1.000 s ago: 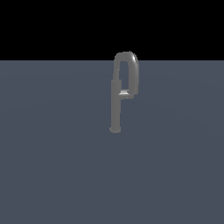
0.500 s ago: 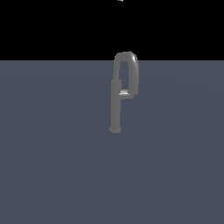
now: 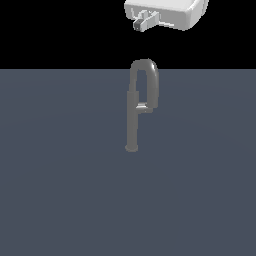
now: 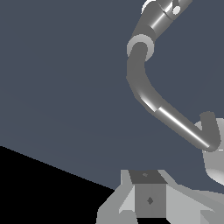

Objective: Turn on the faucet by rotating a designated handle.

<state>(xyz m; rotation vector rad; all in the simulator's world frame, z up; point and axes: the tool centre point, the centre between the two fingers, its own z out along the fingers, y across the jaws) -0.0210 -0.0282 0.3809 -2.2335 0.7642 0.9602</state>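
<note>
Flat slate-grey floor, black backdrop above it. Faucet stands upright mid-scene, gooseneck arching toward the exterior view's right; handle juts out sideways at mid-post, same side. Gripper hangs at the top edge, well above the spout, touching nothing. Finger spread: cannot tell.

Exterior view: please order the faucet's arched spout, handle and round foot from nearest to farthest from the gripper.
1. Arched spout, directly below the gripper.
2. Handle, at the post's mid-height.
3. Round foot, lowest, on the grey surface.
</note>
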